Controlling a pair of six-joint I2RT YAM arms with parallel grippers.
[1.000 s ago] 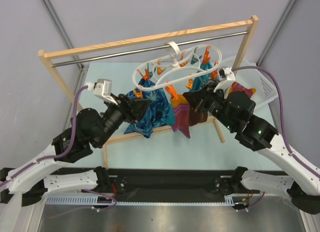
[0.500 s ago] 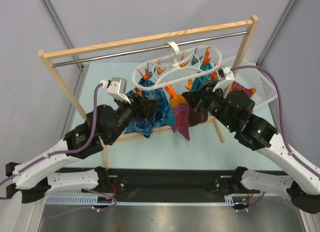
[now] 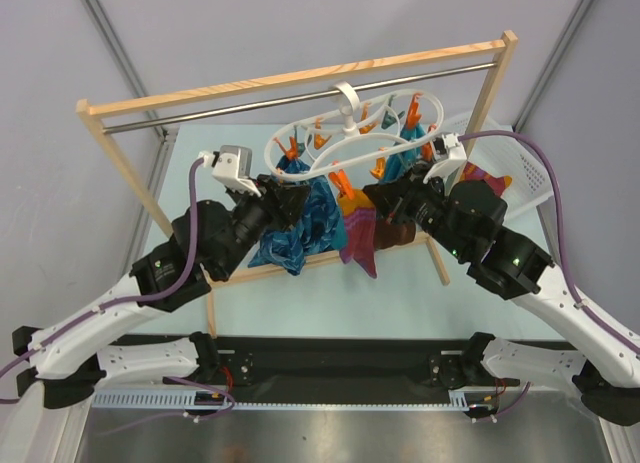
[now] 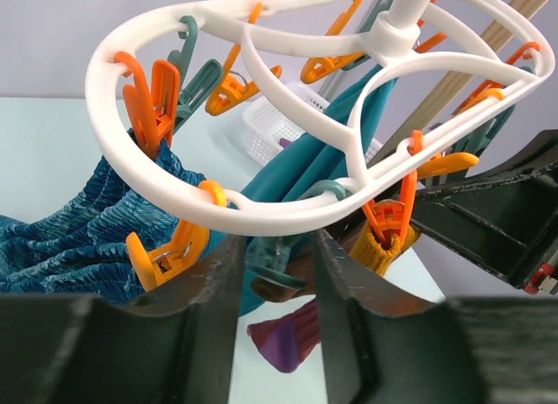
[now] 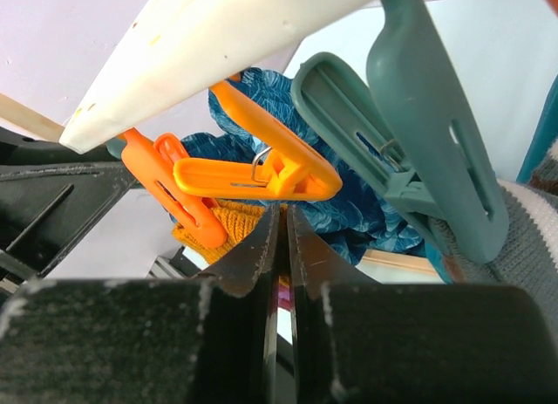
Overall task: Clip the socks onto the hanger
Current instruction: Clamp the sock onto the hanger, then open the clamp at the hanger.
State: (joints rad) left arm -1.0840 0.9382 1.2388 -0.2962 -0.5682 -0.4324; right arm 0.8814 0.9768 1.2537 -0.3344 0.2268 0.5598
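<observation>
Left hand (image 4: 276, 251) under near rim of hanger (image 4: 261, 214), fingers half apart round grey-teal clip (image 4: 272, 271); cannot tell if squeezing. Striped sock (image 3: 358, 233) hangs below hanger, between both hands. Right hand (image 5: 279, 214) fingers pressed together, tight under orange clip (image 5: 261, 173). Bare tabletop (image 3: 330, 293) in front.

Clips (image 4: 157, 94) and blue cloth (image 3: 300, 233) crowd the space under the hanger (image 4: 288, 214) — free passage over the near table (image 3: 400, 293).

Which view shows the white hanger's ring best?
Left wrist: the hanger ring fills the frame close up, and its clips are individually distinct. Top external shows the whole hanger small, hooked on the metal bar. Right wrist shows only a strip of white rim and a few clips.
</observation>
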